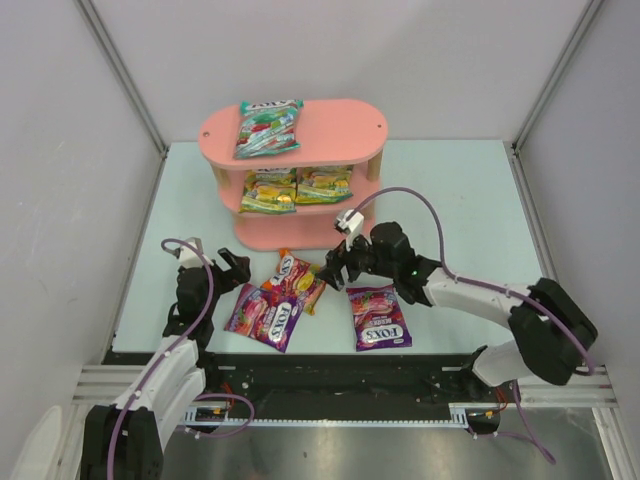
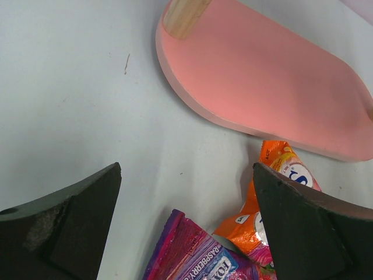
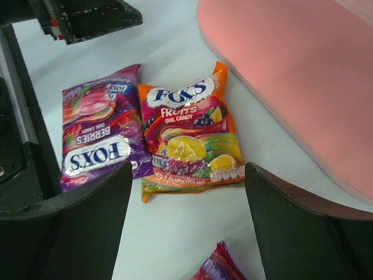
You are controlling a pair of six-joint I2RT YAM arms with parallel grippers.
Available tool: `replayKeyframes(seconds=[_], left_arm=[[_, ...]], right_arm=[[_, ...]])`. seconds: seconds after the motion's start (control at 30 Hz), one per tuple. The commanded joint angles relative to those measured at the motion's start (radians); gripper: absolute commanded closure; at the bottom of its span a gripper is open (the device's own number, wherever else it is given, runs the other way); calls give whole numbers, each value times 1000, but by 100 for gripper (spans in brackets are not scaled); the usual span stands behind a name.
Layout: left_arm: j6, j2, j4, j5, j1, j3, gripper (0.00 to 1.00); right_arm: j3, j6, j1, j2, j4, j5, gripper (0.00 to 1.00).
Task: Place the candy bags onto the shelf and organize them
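The pink shelf (image 1: 340,125) stands at the back, with a teal candy bag (image 1: 268,127) on its top board and two yellow-green bags (image 1: 269,190) (image 1: 322,185) on the middle tier. On the table in front lie a red-orange bag (image 1: 297,280) and two purple bags (image 1: 264,315) (image 1: 378,316). My left gripper (image 1: 232,272) is open just left of the red-orange bag. In the left wrist view, the left gripper (image 2: 186,175) has a purple bag's corner (image 2: 198,256) between its fingers. My right gripper (image 3: 187,175) is open and empty above the red-orange bag's (image 3: 189,134) right edge.
The shelf's bottom board (image 2: 262,76) lies close behind the loose bags. The white enclosure walls (image 1: 80,150) close off the left, right and back. A black rail (image 1: 330,365) runs along the table's near edge by the arm bases.
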Motion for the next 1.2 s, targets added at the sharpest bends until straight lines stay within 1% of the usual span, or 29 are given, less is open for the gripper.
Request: replayKeyframes(seconds=[0.0,0.07,0.1,0.2,0.3,0.43,0.5,0.97,1.17], left_arm=[[-15,2,38,16,9,19,0],[-15,4,38,14,9,19,0],[-15,2,38,14,9,19,0],[-15,2,40,16,9,19,0],[-14,1,38,14,9,19,0],[-14,1,38,13,9,19,0],[-15,1,38,14,9,19,0],[-15,-2,35,8,9,20,0],[-15,2,35,7,9,22,0]], right_arm=[[9,-47,-8,120,247,-41,17],[18,-56,-29,166,293,-85,17],[23,-57,-38,206,297,-101,17],[41,-93,-80,257,311,-173,16],[91,-125,-108,311,261,-215,16],[156,-201,-109,344,149,-225,16],[176,-224,-109,352,126,-236,16],[190,-232,-98,447,89,-271,18],[191,-226,-94,483,113,-281,18]])
